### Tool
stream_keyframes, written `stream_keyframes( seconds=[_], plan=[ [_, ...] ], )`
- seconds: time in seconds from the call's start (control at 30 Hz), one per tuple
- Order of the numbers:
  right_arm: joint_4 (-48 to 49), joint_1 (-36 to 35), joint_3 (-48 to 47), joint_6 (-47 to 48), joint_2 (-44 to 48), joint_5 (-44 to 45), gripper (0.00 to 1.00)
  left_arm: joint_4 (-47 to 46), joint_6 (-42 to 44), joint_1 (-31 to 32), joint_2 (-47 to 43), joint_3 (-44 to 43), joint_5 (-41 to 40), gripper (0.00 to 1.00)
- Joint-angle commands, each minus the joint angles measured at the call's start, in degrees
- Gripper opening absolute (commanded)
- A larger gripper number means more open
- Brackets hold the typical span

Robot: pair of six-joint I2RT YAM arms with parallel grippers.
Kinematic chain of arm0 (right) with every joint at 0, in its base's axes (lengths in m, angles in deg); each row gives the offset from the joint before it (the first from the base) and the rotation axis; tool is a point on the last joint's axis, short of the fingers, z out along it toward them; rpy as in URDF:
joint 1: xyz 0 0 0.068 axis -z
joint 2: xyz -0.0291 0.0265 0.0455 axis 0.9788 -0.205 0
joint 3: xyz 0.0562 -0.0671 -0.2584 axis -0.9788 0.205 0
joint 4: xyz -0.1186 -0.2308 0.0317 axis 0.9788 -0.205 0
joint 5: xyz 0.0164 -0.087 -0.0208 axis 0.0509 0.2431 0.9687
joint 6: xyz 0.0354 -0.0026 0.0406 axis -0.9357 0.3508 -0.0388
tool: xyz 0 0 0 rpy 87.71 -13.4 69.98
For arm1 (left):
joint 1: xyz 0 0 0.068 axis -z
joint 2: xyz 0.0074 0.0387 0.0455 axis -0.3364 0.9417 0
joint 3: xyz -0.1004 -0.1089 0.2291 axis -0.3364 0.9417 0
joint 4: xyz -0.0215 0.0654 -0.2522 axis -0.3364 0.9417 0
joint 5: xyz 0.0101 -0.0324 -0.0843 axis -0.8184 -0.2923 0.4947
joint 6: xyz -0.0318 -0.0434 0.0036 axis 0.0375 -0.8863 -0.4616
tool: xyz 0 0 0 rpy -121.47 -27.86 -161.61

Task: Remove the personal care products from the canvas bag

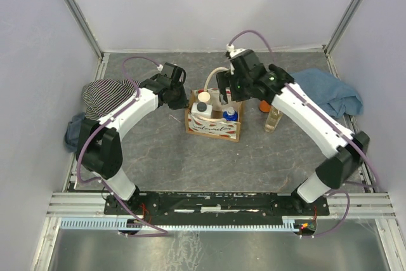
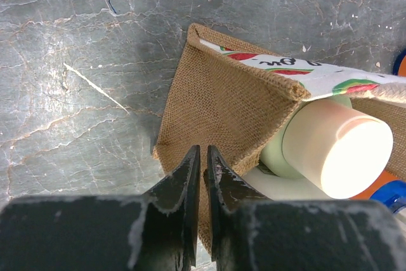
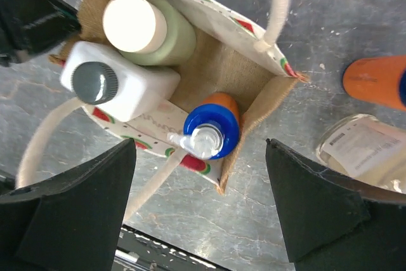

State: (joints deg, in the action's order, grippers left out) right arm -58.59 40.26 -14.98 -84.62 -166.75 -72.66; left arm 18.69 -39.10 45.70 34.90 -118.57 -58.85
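Observation:
The tan canvas bag (image 1: 213,129) stands at the table's middle. Inside it I see a white bottle with a dark cap (image 3: 95,82), a pale green bottle with a cream cap (image 3: 171,37) and a blue pump bottle (image 3: 211,132) with an orange body. My left gripper (image 2: 203,154) is shut on the bag's burlap side wall (image 2: 222,99), pinching its left edge. My right gripper (image 3: 203,201) is open and empty, hovering above the bag's right end, over the blue pump. An orange bottle (image 1: 263,105) and a clear yellowish bottle (image 1: 273,119) stand on the table right of the bag.
A blue cloth (image 1: 331,91) lies at the far right. A striped black-and-white garment (image 1: 106,94) lies at the left over a blue-grey cloth (image 1: 74,129). The bag's cream handles (image 3: 279,4) loop up beside the right gripper. Grey walls enclose the table.

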Motion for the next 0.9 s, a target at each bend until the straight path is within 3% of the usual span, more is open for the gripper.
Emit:
stream_keyframes(
  seconds=[0.0, 0.3, 0.63, 0.87],
  plan=[
    [0.40, -0.43, -0.71, 3.22, -3.71, -4.44, 0.90, 3.75, 2.30, 0.20, -0.37, -0.36, 2.51, 0.16],
    [0.41, -0.45, 2.07, 3.53, -9.04, -6.18, 0.88, 3.16, 2.36, 0.23, -0.52, 0.71, 2.90, 0.16],
    [3.72, -0.52, 12.21, 4.80, -8.96, -6.18, 0.87, 3.16, 2.46, 0.20, 0.08, 0.51, 3.29, 0.17],
    [3.14, -0.61, 13.12, 5.76, -9.35, -5.77, 0.84, 3.25, 2.62, 0.23, 0.01, 0.53, 3.26, 0.17]
  ],
)
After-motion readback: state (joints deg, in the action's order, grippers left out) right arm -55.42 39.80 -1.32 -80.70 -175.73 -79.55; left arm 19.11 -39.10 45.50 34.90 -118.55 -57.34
